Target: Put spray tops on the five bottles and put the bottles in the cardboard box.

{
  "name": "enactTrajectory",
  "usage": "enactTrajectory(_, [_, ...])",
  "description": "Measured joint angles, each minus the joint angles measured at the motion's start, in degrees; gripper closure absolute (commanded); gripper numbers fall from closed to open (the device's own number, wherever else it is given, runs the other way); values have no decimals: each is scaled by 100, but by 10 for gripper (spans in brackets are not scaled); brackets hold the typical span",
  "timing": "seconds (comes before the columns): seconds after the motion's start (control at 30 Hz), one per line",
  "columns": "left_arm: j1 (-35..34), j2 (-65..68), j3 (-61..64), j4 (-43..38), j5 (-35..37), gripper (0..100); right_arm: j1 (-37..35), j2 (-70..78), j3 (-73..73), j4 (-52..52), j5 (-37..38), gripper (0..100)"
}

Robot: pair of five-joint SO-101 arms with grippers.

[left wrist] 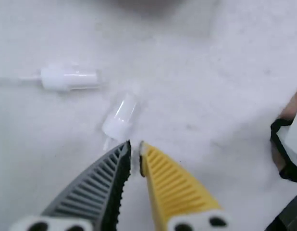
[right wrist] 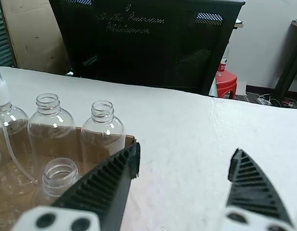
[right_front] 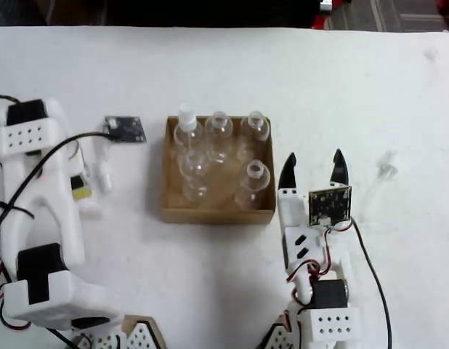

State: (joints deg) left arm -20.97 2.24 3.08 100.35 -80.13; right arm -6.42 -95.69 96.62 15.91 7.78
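Pincer of the left arm (left wrist: pixel 135 147), one finger grey and one yellow, is nearly closed, with only a thin slit between the tips and nothing that I can make out gripped there. It hangs low over the white tabletop (left wrist: pixel 211 72), left of the cardboard box (right_front: pixel 217 214). A loose white spray top (left wrist: pixel 120 115) lies on its side just ahead of the tips. A second spray top (left wrist: pixel 69 78) lies a little farther off, its thin tube stretched out flat on the cloth.

The right pincer (right_front: pixel 313 171) has black fingers that stand wide apart and hold nothing. It sits just beside the box's right wall, pointing away from the arm's base. To its right a third spray top (right_front: pixel 384 171) lies on the tabletop, apart from the fingers.

All five clear bottles stand upright inside the box. In the far row, the capped bottle (right_front: pixel 187 131) in the left corner already carries a white spray top. The middle bottle (right_front: pixel 218 131) and the right corner bottle (right_front: pixel 254 129) have open necks. In the near row, the left bottle (right_front: pixel 194 171) and the right bottle (right_front: pixel 253 178) are also uncapped. Beyond the tabletop's far edge stands a black mesh chair (right wrist: pixel 148 43).
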Motion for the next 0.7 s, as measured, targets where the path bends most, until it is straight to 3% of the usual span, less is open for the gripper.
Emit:
enactTrajectory(0.37, [70,0,-1477,105,2426,963,0,0,0,0,0,728])
enactTrajectory(0.6, [932,-721,-1591,149,4492,959,0,0,0,0,0,727])
enactTrajectory(0.7, [1231,-1222,-1591,158,4554,960,0,0,0,0,0,727])
